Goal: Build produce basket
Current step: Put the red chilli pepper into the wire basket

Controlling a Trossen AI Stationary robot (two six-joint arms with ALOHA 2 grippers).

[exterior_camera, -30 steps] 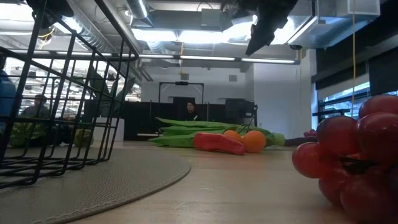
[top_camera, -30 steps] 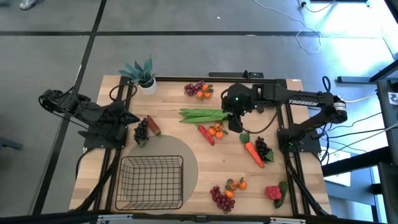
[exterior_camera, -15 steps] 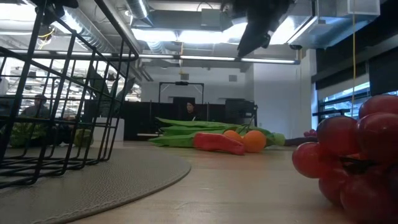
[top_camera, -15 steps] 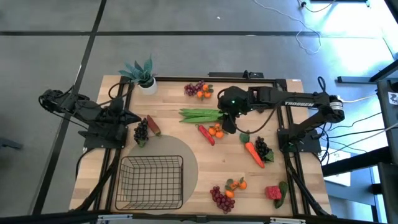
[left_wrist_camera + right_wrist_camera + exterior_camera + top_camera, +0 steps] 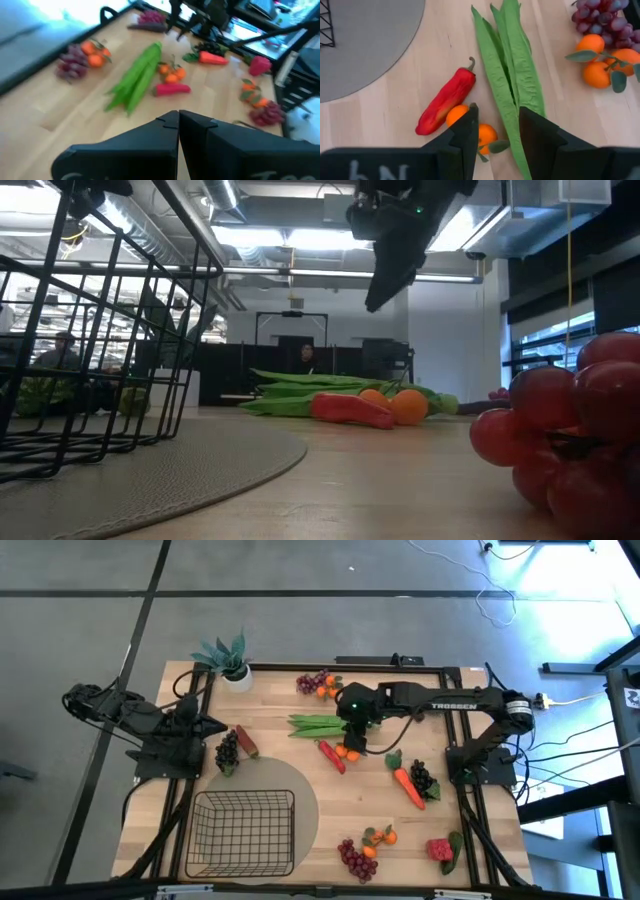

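The green bean pods (image 5: 507, 75) are long, flat and leaf-green, lying side by side on the tabletop (image 5: 300, 755) with a red pepper (image 5: 446, 102) and small tangerines (image 5: 480, 131) just beside them. The right gripper (image 5: 495, 131) hangs above them, jaws part open and empty; the pods run into the gap between the jaws. The basket (image 5: 243, 831) sits on a grey mat (image 5: 290, 780). The left gripper (image 5: 178, 120) waits at the left edge, jaws closed

Worktop (image 5: 300, 755): pale wood, smooth, satin sheen.
Basket (image 5: 243, 831): thin dark metal wire, matt.
Round mat (image 5: 150, 470): grey leather-like sheet, finely grained.
Red pepper (image 5: 446, 101): glossy plastic, just beside the right tool (image 5: 495, 130).
Bean pods (image 5: 507, 75): matt green plastic.
Tool fingers (image 5: 540, 135): matt black plastic.
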